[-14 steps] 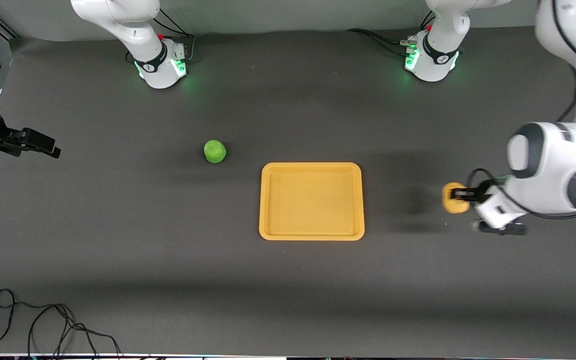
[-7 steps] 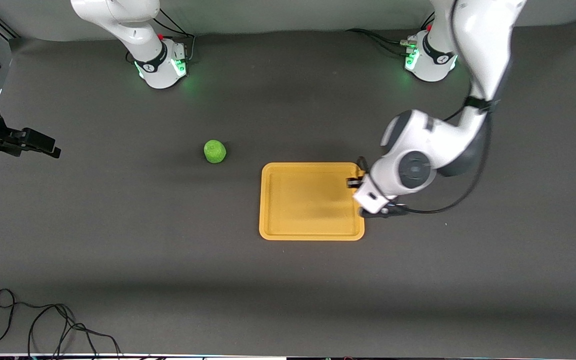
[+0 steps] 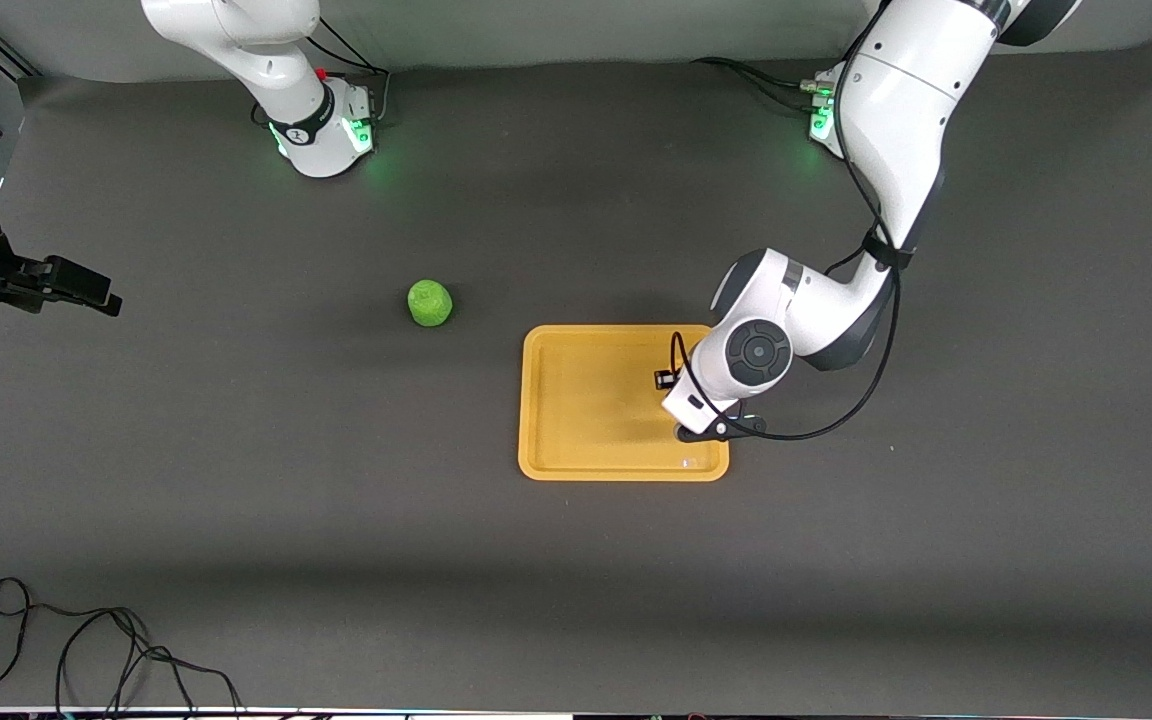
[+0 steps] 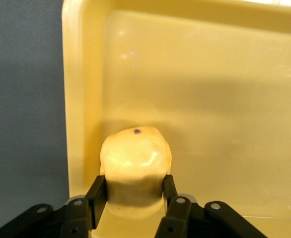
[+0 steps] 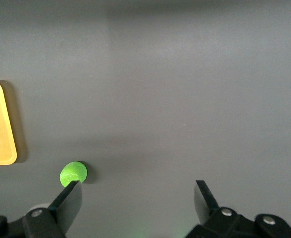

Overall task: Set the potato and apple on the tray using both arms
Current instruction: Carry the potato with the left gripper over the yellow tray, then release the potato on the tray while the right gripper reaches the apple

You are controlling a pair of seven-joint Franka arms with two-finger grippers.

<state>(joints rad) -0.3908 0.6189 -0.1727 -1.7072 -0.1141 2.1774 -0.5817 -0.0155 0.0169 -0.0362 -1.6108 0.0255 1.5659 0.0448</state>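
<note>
Now left gripper (image 4: 130, 196) holding potato (image 4: 135, 166) over tray (image 4: 83, 74), apple (image 3: 429, 302) outside

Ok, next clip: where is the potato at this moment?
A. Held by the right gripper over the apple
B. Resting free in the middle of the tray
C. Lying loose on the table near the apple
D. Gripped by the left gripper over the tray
D: the left wrist view shows the potato clamped between the fingers of the left gripper above the tray, near its rim, while the apple lies alone on the table.
</note>
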